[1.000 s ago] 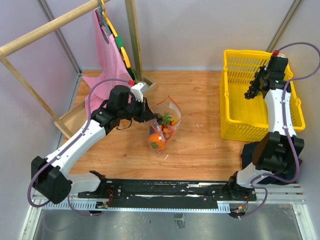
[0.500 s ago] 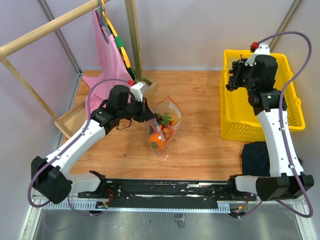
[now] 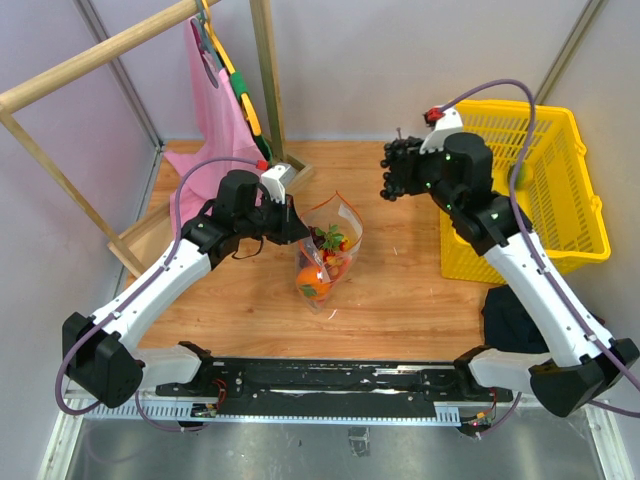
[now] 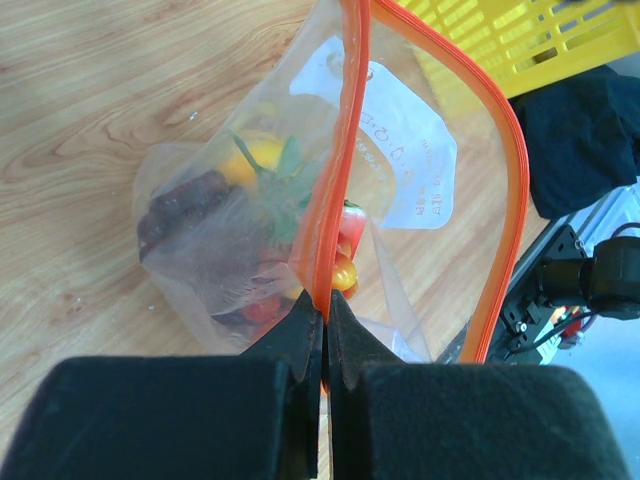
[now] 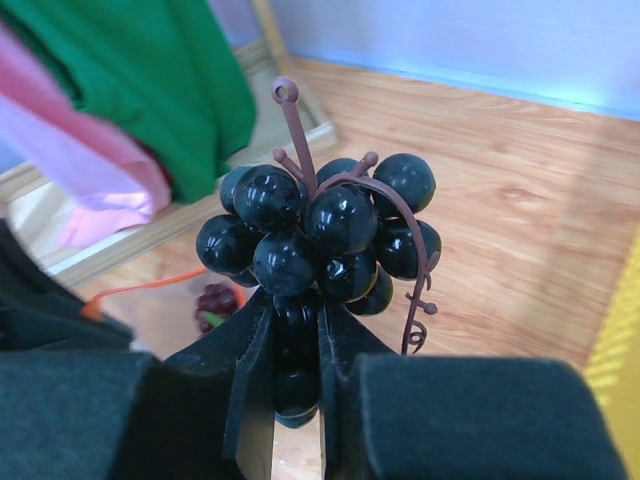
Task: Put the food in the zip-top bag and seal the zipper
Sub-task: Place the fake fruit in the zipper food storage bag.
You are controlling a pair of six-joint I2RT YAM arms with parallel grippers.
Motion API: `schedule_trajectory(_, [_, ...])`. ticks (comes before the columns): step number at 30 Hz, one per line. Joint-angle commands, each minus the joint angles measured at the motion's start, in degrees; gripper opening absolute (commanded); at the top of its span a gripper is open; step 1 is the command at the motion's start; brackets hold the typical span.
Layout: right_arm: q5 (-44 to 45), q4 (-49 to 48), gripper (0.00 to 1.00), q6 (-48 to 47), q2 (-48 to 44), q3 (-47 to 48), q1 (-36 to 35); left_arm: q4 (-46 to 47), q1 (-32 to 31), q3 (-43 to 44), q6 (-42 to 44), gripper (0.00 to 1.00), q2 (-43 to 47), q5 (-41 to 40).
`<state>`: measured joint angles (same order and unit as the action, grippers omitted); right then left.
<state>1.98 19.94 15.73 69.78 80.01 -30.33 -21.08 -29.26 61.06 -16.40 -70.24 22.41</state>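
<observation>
The clear zip-top bag [image 3: 328, 250] stands open on the table with several toy fruits inside, an orange one [image 3: 313, 283] lowest. My left gripper [image 3: 292, 222] is shut on its orange-red zipper strip [image 4: 340, 150] and holds the mouth up; the bag [image 4: 250, 230] and its white label show in the left wrist view. My right gripper [image 3: 400, 168] is shut on the dark grape bunch [image 5: 320, 235] and holds it in the air, to the right of and above the bag. The bunch [image 3: 397, 170] also shows in the top view. The slider is not visible.
A yellow plastic basket [image 3: 575, 200] stands at the right. A dark cloth [image 3: 510, 318] lies in front of it. A wooden rack [image 3: 110, 45] with pink and green garments [image 3: 215, 95] stands at the back left.
My right arm has swung left from over the yellow basket, carrying the grape bunch toward the bag. My left gripper and the bag have not moved.
</observation>
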Motion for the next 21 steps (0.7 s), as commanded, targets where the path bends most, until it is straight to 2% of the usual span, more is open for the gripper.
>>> schedule_trajectory(1, [1.3,-6.4,0.01,3.2,0.6,-0.5,-7.0,1.9,0.5,-0.2,-0.1,0.00,1.2,1.3])
schedule_trajectory(7, [2.9,-9.0,0.01,3.8,2.9,-2.7,-13.8,1.9,0.6,-0.2,-0.1,0.00,1.3,1.3])
schedule_trajectory(21, [-0.9,-6.6,0.01,13.5,6.7,-9.0,-18.8,2.0,0.6,-0.2,-0.3,0.00,1.4,1.3])
